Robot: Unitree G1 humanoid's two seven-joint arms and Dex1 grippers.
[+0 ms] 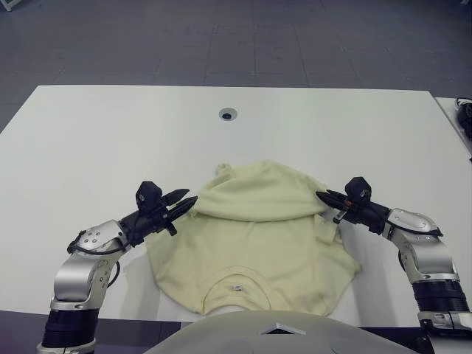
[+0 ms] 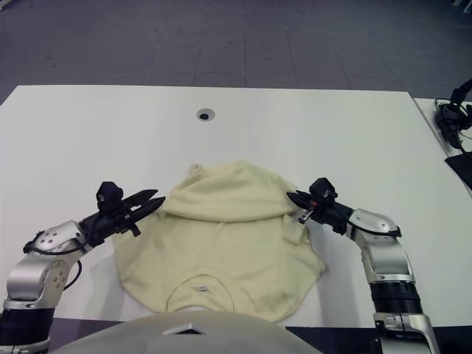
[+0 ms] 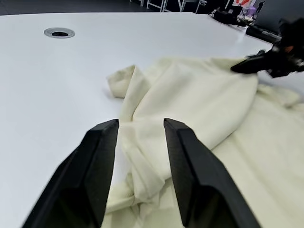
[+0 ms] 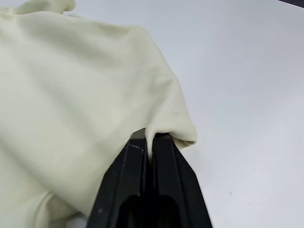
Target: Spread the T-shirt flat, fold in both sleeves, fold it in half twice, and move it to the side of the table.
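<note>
Pale-yellow knit T-shirt, soft, matte, rumpled. It lies at the 6 o'clock edge of the white, smooth worktop, collar at 6. The far part is doubled back in a rounded fold, and the layers beneath are hidden. A small bunched tab of cloth sticks out at 12.

Left fingers, black, wedge-shaped: at the shirt's 9 o'clock, spread apart and gripping nothing, with the cloth edge just past the tips. Contact can't be told.

Right fingers: at 3 o'clock, closed tight, pinching a ridge of the fold.

Round metal cable port at 12, well apart from the shirt.

Dark gear at 2 o'clock, cut off by the frame, type unclear.
</note>
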